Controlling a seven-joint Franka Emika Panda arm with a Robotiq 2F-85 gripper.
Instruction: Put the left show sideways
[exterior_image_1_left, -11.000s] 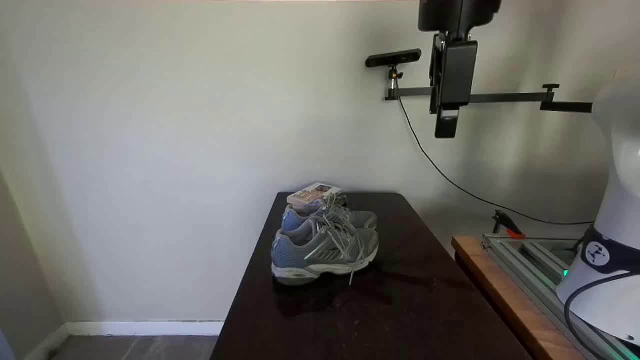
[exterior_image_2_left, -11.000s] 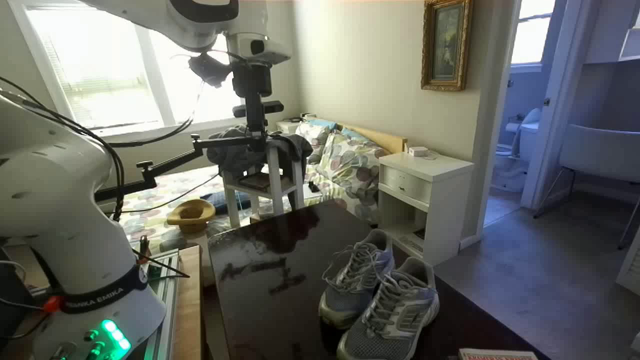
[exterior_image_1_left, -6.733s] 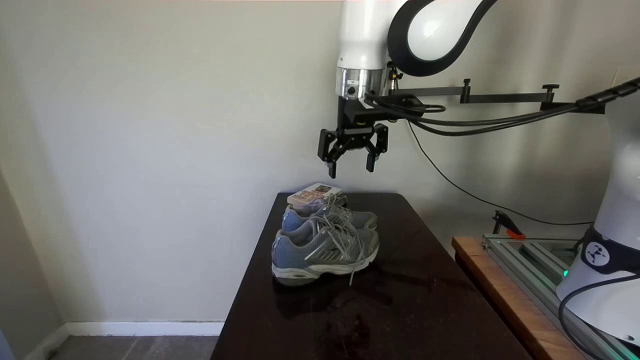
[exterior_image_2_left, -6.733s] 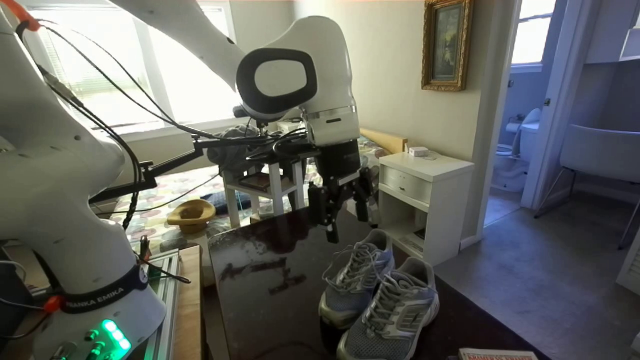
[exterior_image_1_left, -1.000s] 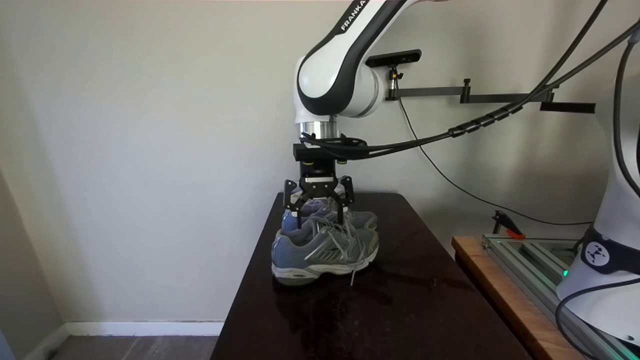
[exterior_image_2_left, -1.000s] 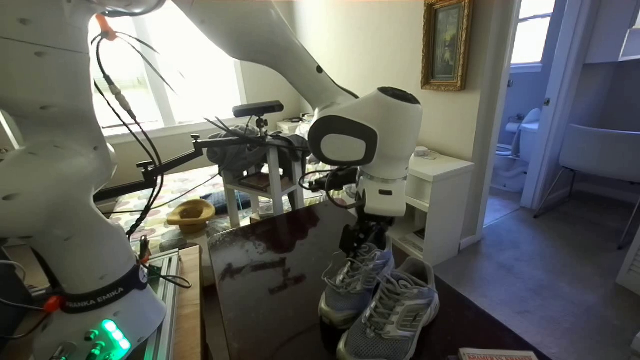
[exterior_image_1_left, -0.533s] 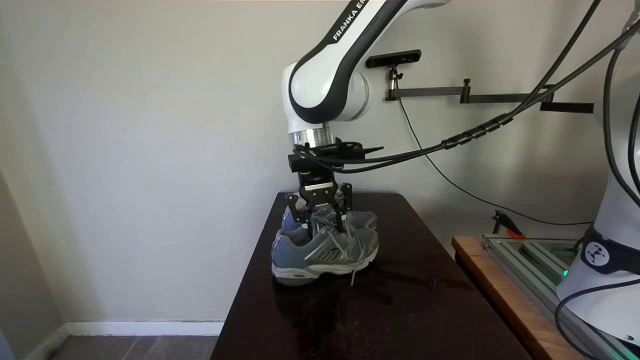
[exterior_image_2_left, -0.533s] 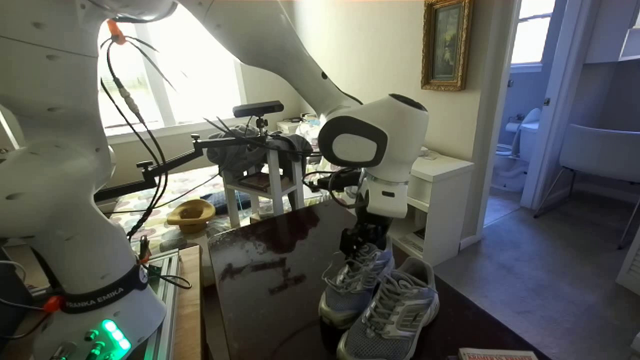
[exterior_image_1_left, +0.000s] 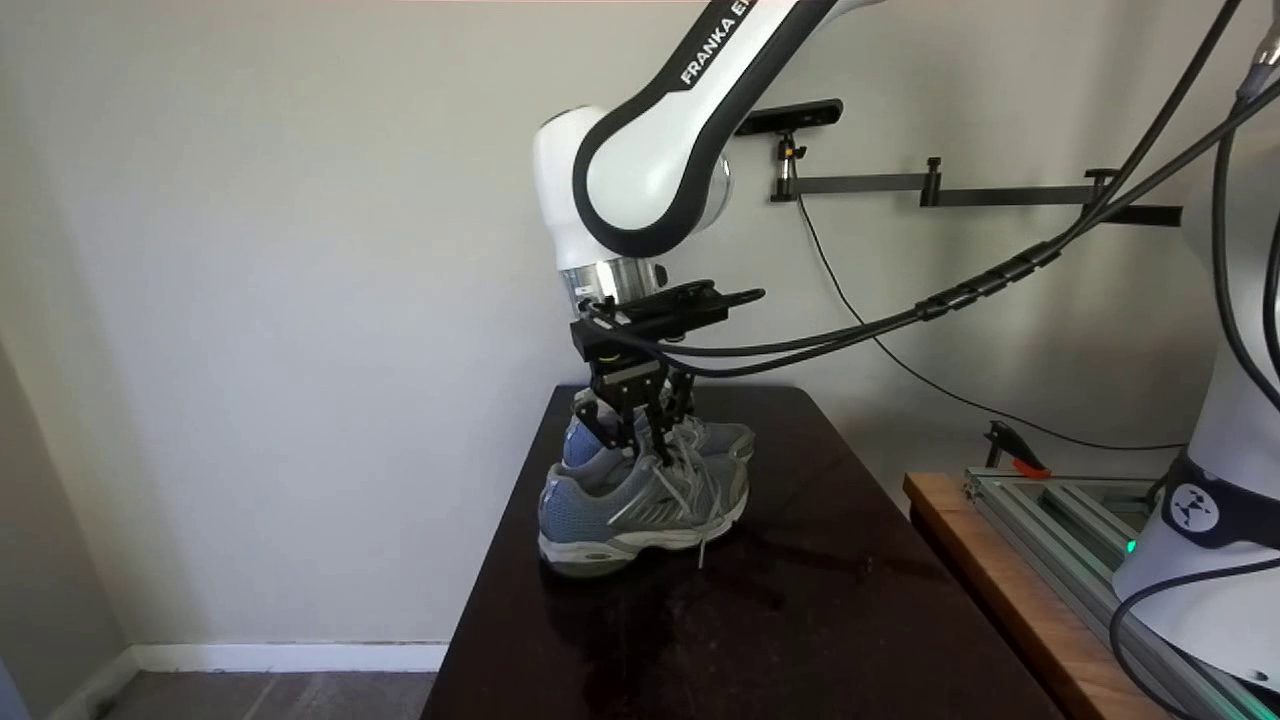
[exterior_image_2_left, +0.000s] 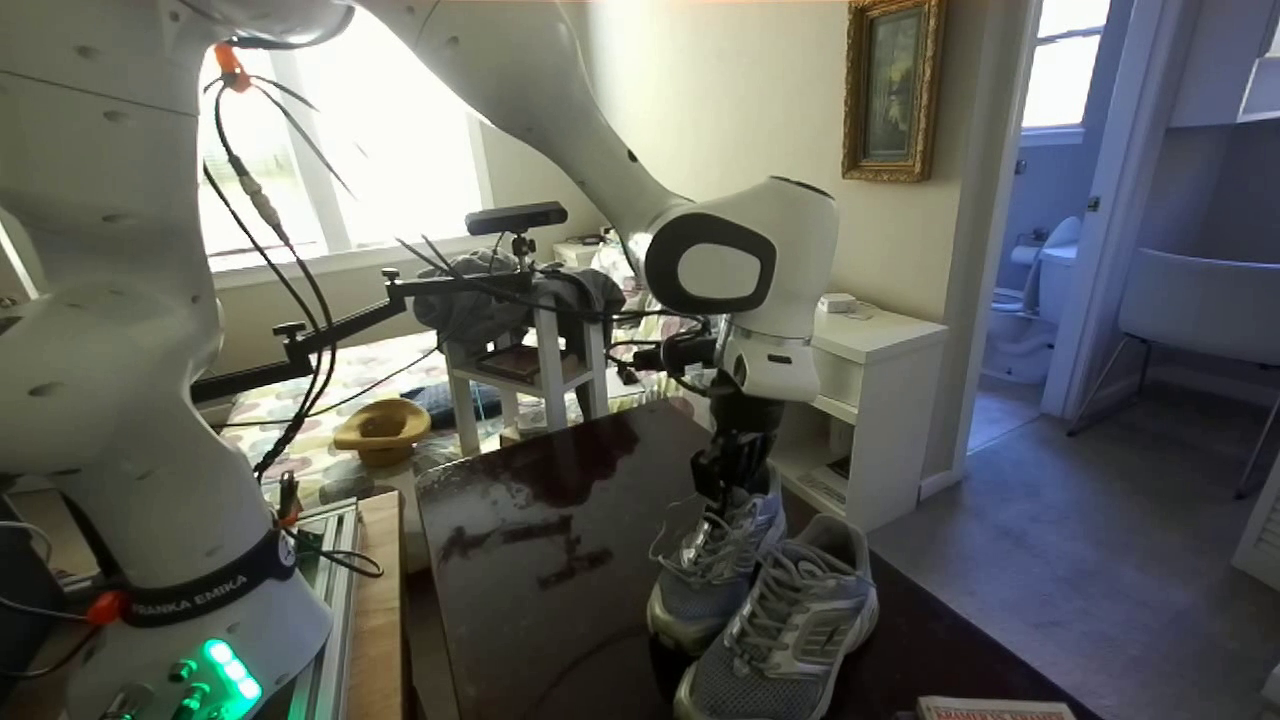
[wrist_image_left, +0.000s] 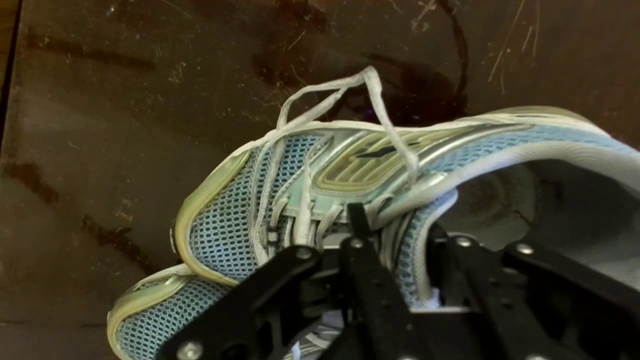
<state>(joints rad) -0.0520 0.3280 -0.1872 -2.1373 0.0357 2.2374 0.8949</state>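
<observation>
The left shoe (exterior_image_1_left: 620, 515), a grey sneaker with blue mesh and white laces, stands upright on the dark table (exterior_image_1_left: 800, 620). My gripper (exterior_image_1_left: 648, 450) comes down tilted over its opening. In the wrist view the gripper (wrist_image_left: 397, 230) has one finger on the lace side and one inside the opening, with the padded tongue (wrist_image_left: 417, 250) pinched between them; the inner fingertip is partly hidden. A matching second shoe (exterior_image_2_left: 790, 660) sits close alongside, its toe (wrist_image_left: 165, 320) showing at the lower left of the wrist view. In an exterior view the left shoe (exterior_image_2_left: 700, 600) is under the gripper.
A book (exterior_image_2_left: 990, 710) lies on the table beyond the second shoe. A wooden ledge (exterior_image_1_left: 1020, 580) with the robot's base borders the table. A camera on a bracket arm (exterior_image_1_left: 790, 118) stands behind, and a white nightstand (exterior_image_2_left: 900, 400) is past the table's edge.
Over the last second the jaws have come together on the tongue and the wrist has tilted. The left shoe has shifted and turned slightly with the gripper; the second shoe has stayed put.
</observation>
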